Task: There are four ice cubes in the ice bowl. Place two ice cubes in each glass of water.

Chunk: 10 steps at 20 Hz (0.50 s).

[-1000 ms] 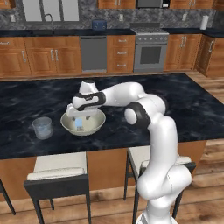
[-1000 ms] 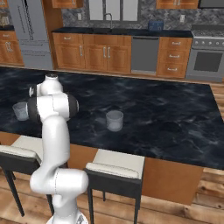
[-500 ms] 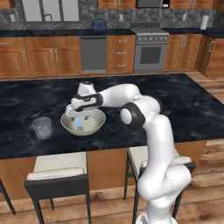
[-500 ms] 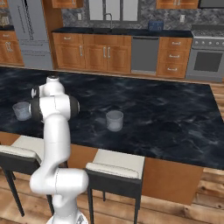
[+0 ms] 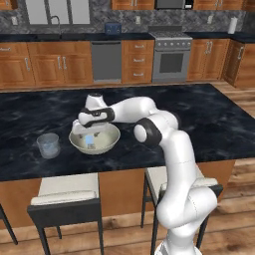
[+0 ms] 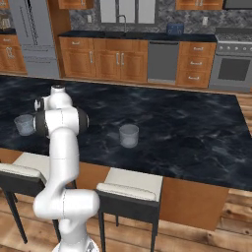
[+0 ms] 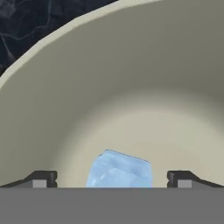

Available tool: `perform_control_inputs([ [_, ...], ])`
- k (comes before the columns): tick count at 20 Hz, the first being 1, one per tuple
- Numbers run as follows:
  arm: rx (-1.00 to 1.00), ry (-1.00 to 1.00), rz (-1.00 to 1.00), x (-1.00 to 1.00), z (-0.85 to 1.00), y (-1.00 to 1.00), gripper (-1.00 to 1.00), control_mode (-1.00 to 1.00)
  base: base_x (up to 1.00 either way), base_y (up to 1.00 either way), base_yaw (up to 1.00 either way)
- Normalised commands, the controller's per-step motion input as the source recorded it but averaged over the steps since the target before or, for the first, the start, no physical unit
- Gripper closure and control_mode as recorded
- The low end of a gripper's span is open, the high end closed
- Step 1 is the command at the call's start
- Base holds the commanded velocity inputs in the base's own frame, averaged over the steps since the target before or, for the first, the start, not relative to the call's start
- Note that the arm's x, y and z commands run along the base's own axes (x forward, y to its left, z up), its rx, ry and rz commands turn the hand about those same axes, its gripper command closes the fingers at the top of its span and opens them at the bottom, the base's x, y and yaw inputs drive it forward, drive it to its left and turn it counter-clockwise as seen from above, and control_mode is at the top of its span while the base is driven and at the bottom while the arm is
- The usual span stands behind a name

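The end effector [image 7: 112, 178] sits low in the bowl [image 5: 94, 139] on the surface [image 5: 209, 119], fingers spread wide around an ice cube [image 7: 119, 169]. Closing off-centre could squirt the slick cube aside, far from either glass [image 5: 49, 145].

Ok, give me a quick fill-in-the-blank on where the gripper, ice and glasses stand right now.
1. The gripper is lowered inside the ice ____.
2. Its jaws stand ____, with an ice cube between the fingertips.
3. The glass beside the bowl stands on the dark ____.
4. The other glass stands ____ on its base.

Missing words: bowl; open; counter; upright
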Motion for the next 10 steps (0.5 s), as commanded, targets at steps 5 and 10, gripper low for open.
perform_control_inputs([
  [5,-0.04,0.0,0.0,0.0,-0.2,0.05,-1.0,-1.0,0.0,0.0,0.0],
  [10,-0.07,0.0,0.0,0.0,-0.29,0.0,-1.0,-1.0,0.0,0.0,0.0],
])
